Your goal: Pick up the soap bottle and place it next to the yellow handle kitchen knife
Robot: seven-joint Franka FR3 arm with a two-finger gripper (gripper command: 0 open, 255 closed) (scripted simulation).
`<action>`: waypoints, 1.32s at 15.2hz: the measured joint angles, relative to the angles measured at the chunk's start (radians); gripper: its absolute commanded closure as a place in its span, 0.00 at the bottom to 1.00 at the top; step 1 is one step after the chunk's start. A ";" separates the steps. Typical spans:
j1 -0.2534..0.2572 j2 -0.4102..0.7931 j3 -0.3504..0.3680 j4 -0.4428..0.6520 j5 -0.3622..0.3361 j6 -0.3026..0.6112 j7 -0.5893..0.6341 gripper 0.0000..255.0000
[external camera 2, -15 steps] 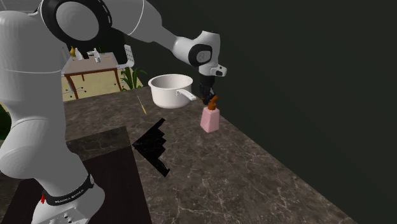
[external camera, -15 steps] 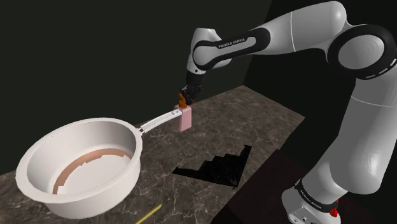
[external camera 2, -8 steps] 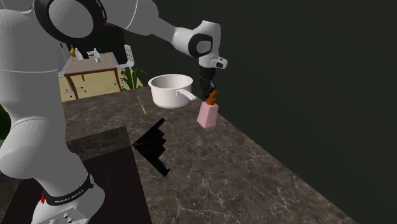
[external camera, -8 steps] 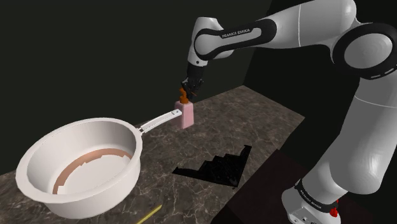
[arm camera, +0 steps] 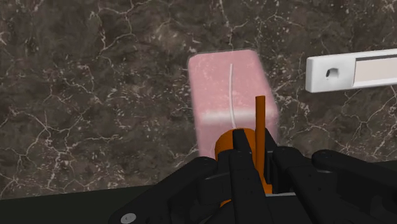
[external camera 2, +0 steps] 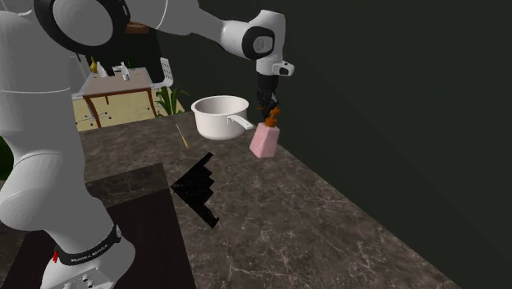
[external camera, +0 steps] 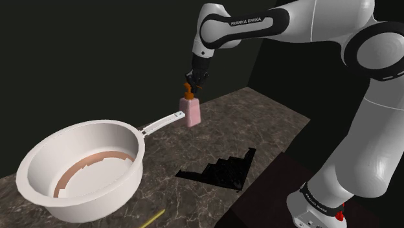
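Lifted since a second ago, the pink soap bottle (external camera: 191, 114) hangs just above the counter (external camera: 259, 123) near the pan handle (external camera: 162, 123), pump (arm camera: 228, 144) clamped in the pincer (external camera: 192, 86); next, carry toward the knife (external camera: 150, 219).

Dark stone counter (external camera: 262, 123) — pan (external camera: 78, 170), knife (external camera: 150, 219)

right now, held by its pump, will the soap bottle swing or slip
Probably swings: the soap bottle hangs tilted below the gripper, clasped only at its narrow orange pump. Its blocky pink body looks rigid, so crushing seems unlikely.
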 measured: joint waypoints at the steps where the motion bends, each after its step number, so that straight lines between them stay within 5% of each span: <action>1: 0.000 0.000 0.000 0.015 0.000 -0.014 0.001 1.00; 20: 0.000 0.002 0.000 0.274 -0.005 -0.271 0.019 1.00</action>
